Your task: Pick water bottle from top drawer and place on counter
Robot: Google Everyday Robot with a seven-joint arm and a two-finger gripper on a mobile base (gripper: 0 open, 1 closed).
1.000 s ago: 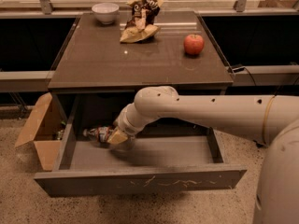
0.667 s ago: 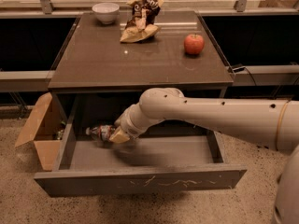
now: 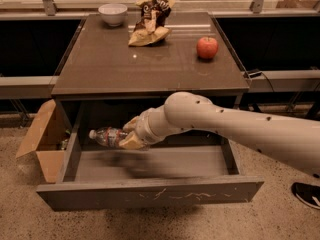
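Note:
The water bottle (image 3: 106,135), clear with a white cap pointing left, is held sideways above the floor of the open top drawer (image 3: 150,196). My gripper (image 3: 131,134) is shut on the bottle's right half, just below the front edge of the counter (image 3: 120,64). The arm reaches in from the right across the drawer. The bottle's right end is hidden by the fingers.
On the counter stand a white bowl (image 3: 112,13) at the back left, a crumpled chip bag (image 3: 150,26) in the back middle and a red apple (image 3: 207,47) at the right. A tan cardboard box (image 3: 42,139) sits on the floor left of the drawer.
The gripper has lifted the bottle off the drawer floor and moved it up and slightly right. The arm has risen with it.

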